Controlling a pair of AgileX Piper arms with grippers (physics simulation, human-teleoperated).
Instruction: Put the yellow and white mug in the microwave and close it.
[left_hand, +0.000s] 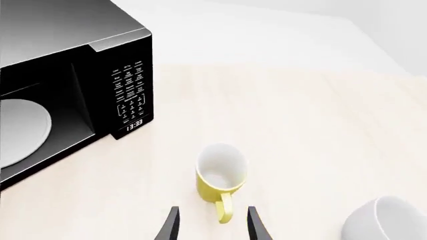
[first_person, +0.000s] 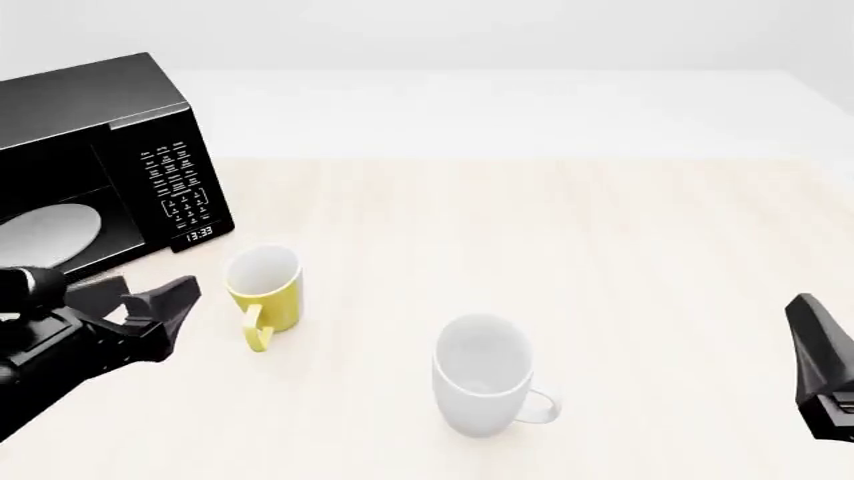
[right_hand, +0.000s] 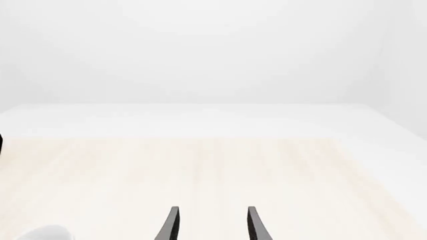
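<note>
The yellow and white mug (first_person: 263, 285) stands upright on the table just in front of the microwave (first_person: 100, 120), with its handle toward me. The microwave's cavity is open and shows the white turntable plate (first_person: 51, 232); its door is out of view. My left gripper (first_person: 171, 300) is open, low over the table, a little to the left of the mug. In the left wrist view the mug (left_hand: 221, 172) sits just ahead of the left gripper (left_hand: 213, 209), and its handle reaches in between the fingertips. My right gripper (first_person: 817, 350) is open at the far right, holding nothing.
A larger all-white mug (first_person: 483, 378) stands right of the yellow one, nearer the front edge, and shows as the white mug (left_hand: 387, 220) in the left wrist view. The microwave's keypad panel (first_person: 176, 185) faces toward me. Light wooden table (first_person: 601, 250) stretches to the right.
</note>
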